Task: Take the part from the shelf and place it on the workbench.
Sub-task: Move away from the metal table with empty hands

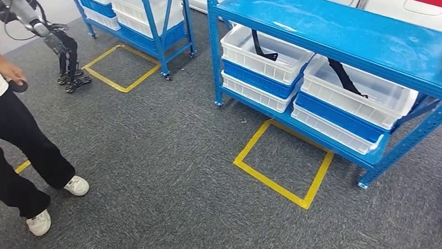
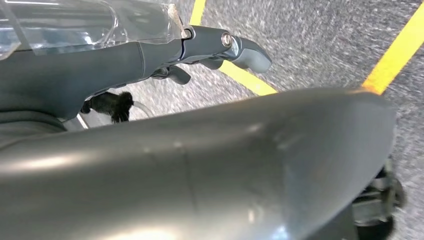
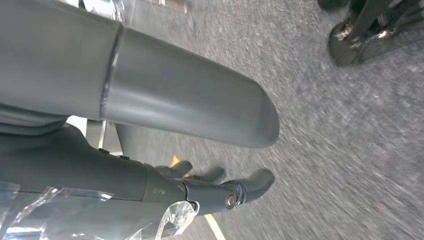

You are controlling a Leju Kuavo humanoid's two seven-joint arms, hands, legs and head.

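Grey carpet marked with a yellow tape square is seen in front of a blue shelf. Two white bins are set on its lower level, and a black part is laid in the right-hand bin, another black part in the left. At the left a person is seen standing. The left hand and the right hand are shown over the carpet with fingers loosely extended, nothing held in either.

2 black parts lie in white bins on the blue shelf.
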